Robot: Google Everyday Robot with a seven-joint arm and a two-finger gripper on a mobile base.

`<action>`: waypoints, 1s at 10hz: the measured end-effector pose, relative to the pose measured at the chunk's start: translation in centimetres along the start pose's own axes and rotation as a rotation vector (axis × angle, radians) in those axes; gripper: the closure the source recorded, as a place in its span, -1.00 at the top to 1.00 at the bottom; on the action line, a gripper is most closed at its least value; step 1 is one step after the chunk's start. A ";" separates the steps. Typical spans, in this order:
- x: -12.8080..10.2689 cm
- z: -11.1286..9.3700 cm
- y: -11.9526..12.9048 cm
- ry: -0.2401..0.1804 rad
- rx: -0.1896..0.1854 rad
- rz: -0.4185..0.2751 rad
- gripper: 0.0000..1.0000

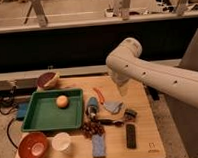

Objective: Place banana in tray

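Note:
The green tray lies on the left half of the wooden table, with an orange round fruit inside it. I cannot make out a banana anywhere in view. My white arm reaches in from the right, bends at its elbow, and points down. The gripper hangs at the arm's end over the back middle of the table, right of the tray and above a grey-blue cloth.
An orange bowl and a white cup stand at the front left. A dark red bowl is at the back left and a small blue box left of the tray. Grapes, a blue sponge, a black remote, a blue bottle and a red-orange stick lie mid-table.

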 end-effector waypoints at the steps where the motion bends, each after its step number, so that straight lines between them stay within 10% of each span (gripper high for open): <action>1: -0.3 0.3 -0.6 -0.003 0.012 -0.009 0.60; 10: -6.3 2.8 -7.0 -0.019 0.069 -0.143 0.60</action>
